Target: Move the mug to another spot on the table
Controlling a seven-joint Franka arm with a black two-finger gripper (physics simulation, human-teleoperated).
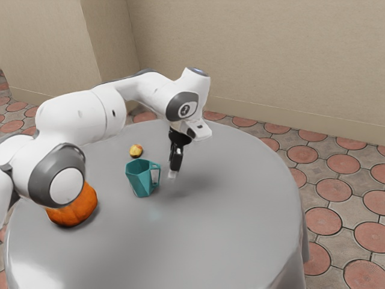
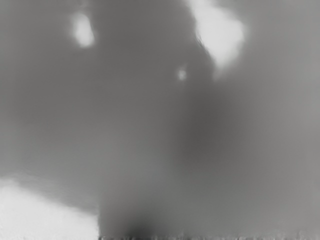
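A teal faceted mug (image 1: pixel 142 177) stands upright on the round grey table (image 1: pixel 228 229), its handle (image 1: pixel 156 174) turned toward the exterior view's right. My gripper (image 1: pixel 173 173) hangs pointing down just to the right of that handle, close to it but apart, low over the tabletop. Nothing is seen held in it. The wrist view looks at blurred grey table surface (image 2: pixel 260 150) with a dark shadow across it.
A small yellow-red fruit (image 1: pixel 136 150) lies behind the mug. An orange pumpkin (image 1: pixel 77 208) sits at the exterior view's left, partly behind my arm's joint. Bare grey tabletop spreads to the right and front of the mug. Tiled floor lies beyond the table's edge.
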